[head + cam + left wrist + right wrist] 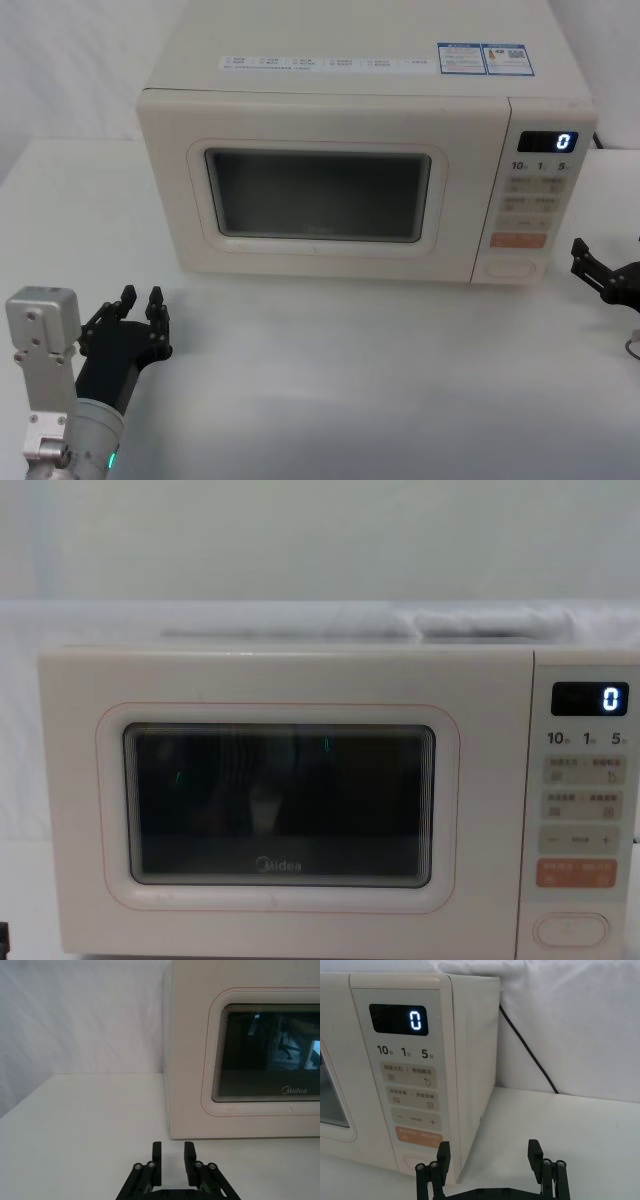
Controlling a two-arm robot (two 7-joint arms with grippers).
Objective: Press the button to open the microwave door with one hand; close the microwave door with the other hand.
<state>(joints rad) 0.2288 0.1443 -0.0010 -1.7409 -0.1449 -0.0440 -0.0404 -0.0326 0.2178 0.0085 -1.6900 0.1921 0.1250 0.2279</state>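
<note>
The microwave door is shut; the button sits lowest on the control panel. Left gripper hovers above the bench, jaws narrowly parted, empty. Right gripper sits near the button, jaws wide open, empty

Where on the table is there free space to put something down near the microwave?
The table is bare in front of the microwave door, between the left gripper and the right gripper. Also bare left of the microwave. Tightest beside the button, where the right gripper waits.
</note>
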